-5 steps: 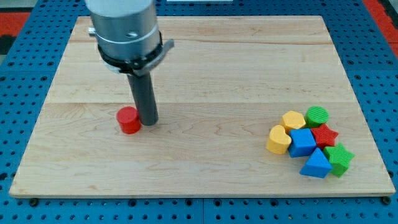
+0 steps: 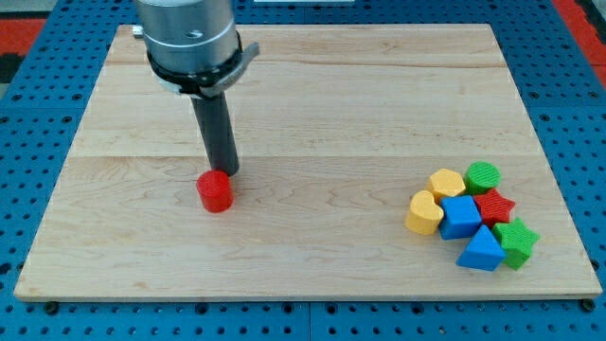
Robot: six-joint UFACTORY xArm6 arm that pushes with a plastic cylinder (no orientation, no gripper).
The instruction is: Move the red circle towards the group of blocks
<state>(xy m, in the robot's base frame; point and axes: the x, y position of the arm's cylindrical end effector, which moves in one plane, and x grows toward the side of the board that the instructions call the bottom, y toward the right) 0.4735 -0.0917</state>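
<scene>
The red circle (image 2: 215,190) is a short red cylinder on the wooden board (image 2: 312,95), left of centre. My tip (image 2: 225,172) sits just above and slightly right of it in the view, touching or nearly touching its top edge. The group of blocks lies at the view's lower right: a yellow hexagon (image 2: 446,182), a green circle (image 2: 483,175), a yellow heart (image 2: 423,212), a blue cube (image 2: 461,217), a red star (image 2: 493,205), a blue triangle (image 2: 482,250) and a green star (image 2: 517,241).
The board rests on a blue pegboard table (image 2: 38,142). The arm's grey cylindrical body (image 2: 186,38) hangs over the board's upper left.
The red circle has moved a little to the view's right and down. My tip has shifted from the circle's right side to its upper edge.
</scene>
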